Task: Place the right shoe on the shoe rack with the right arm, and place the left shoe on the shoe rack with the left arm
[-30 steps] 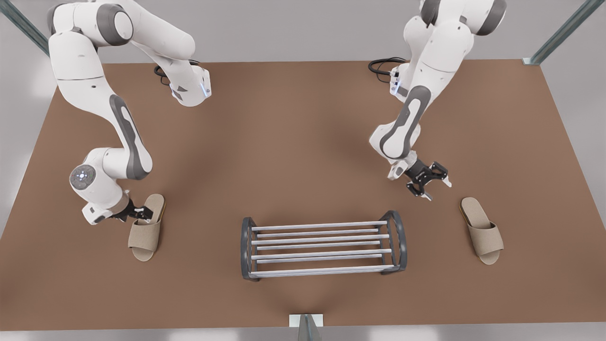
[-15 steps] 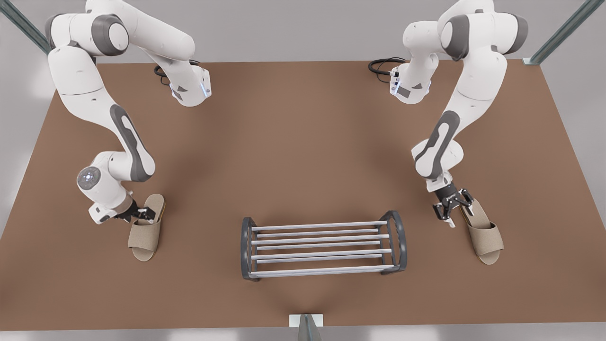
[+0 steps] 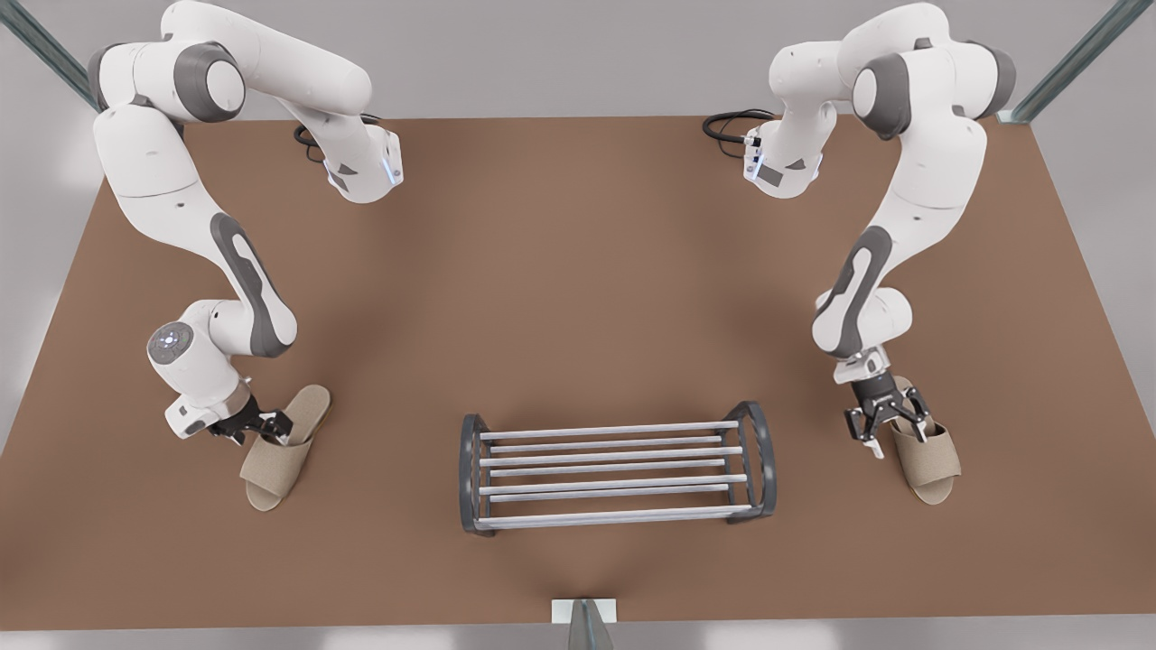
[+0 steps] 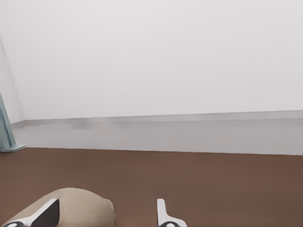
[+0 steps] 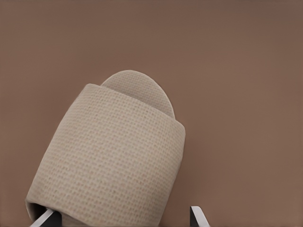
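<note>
The shoe rack (image 3: 610, 518) stands low at the table's front middle. At the front view's left, the left shoe (image 3: 271, 465) lies slanted, its heel (image 4: 80, 205) showing past my left gripper (image 3: 269, 424), which reaches in sideways and is open around the shoe's edge. At the front view's right, the right shoe (image 3: 932, 462) lies flat with its toe toward the front edge. My right gripper (image 3: 890, 429) hangs over its heel end, open, with its fingertips (image 5: 196, 215) straddling the wide strap (image 5: 113, 156).
The brown table (image 3: 578, 271) stretches wide between the two arm bases. Black cables (image 3: 727, 126) lie at the back. A metal post (image 3: 585, 623) stands at the front edge, just ahead of the rack.
My right gripper swung out from mid-table and came down over the right shoe. The left shoe turned, its heel swinging toward the rack, with my left gripper on it.
</note>
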{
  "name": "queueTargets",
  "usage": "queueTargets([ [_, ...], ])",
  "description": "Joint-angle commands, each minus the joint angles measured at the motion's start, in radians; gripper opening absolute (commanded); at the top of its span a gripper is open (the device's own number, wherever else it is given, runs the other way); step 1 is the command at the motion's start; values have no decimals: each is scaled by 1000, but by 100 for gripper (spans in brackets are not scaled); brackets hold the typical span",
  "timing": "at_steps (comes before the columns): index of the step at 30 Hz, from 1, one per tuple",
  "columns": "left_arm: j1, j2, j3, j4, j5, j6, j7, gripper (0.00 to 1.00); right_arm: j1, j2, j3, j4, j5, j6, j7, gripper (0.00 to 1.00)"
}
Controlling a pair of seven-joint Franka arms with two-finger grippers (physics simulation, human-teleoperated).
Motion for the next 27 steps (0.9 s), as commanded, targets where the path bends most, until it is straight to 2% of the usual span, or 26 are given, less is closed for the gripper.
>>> queueTargets([
  [1,3,1,0,4,7,10,-821,100,-1,-1,0,-1,0,12,-44,100],
  [9,31,-6,1,-22,7,4,-824,100,-9,13,0,5,0,36,-54,100],
  [10,31,-14,1,-28,7,4,-823,100,-9,13,0,5,0,36,-54,97],
  [13,25,-35,0,-40,7,2,-823,100,-10,13,0,5,0,36,-56,70],
  [14,25,-34,0,-42,7,4,-824,100,-12,13,0,5,0,36,-58,63],
  [16,28,-46,1,-62,5,2,-826,100,-12,15,0,10,0,36,-62,60],
  [17,29,-75,3,-85,5,2,-824,100,-12,15,0,11,0,36,-64,54],
  [19,32,-78,3,-106,5,1,-826,100,-10,15,2,19,2,36,-64,48],
  [20,26,-77,41,-114,7,-1,-826,100,-10,13,2,19,2,36,-64,42],
  [23,28,-64,41,-124,7,-2,-826,100,-9,13,2,20,2,36,-70,21],
  [27,29,-40,41,-111,8,-4,-826,100,-7,7,2,19,2,35,-111,21],
])
